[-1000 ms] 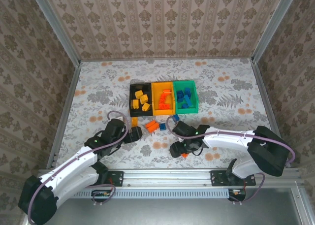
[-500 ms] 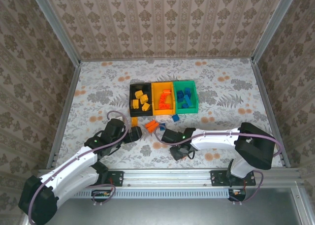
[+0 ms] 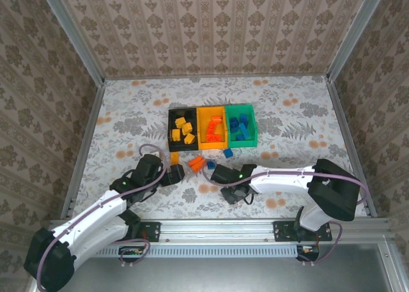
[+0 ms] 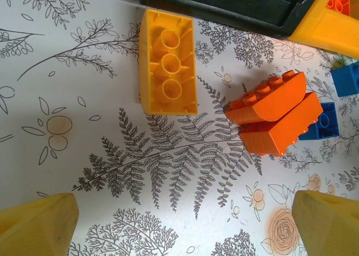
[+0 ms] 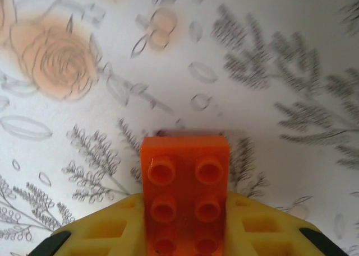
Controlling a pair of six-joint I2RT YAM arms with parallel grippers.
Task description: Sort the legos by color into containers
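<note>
There were no words, numbers or signs that could be read. The legos (image 4: 168,70) had plain sides. The round bumps on the orange lego (image 5: 185,194) showed no letters. The containers (image 3: 243,142) had no labels. The table (image 3: 128,113) had only drawn flowers and leaves.

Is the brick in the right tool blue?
No, the brick pinched in the right tool is red-orange, with its round studs facing the wrist camera.
</note>
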